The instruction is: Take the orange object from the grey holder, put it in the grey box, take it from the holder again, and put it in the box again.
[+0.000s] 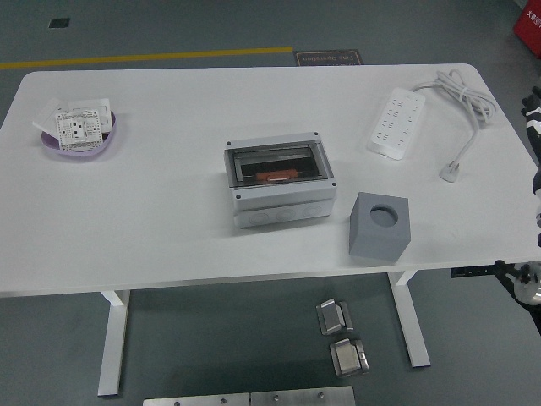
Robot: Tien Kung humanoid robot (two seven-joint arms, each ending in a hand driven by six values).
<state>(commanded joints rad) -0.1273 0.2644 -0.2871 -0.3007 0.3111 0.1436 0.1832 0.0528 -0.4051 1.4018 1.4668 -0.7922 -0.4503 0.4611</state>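
Orange object [275, 177] lies inside the grey box [280, 183] at the tabletop's [169, 211] centre; the grey holder [379, 225] stands near the front edge. Beyond lies grey floor with a yellow line [144, 57]. Right hand [533, 118] barely shows at the right edge, fingers impossible to judge.

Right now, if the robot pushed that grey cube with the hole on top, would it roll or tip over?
The grey holder would probably slide rather than roll: it is a flat-sided block resting on a broad base. It looks squat, so tipping seems unlikely. It stands near the table edge, so a push toward the robot might drop it.
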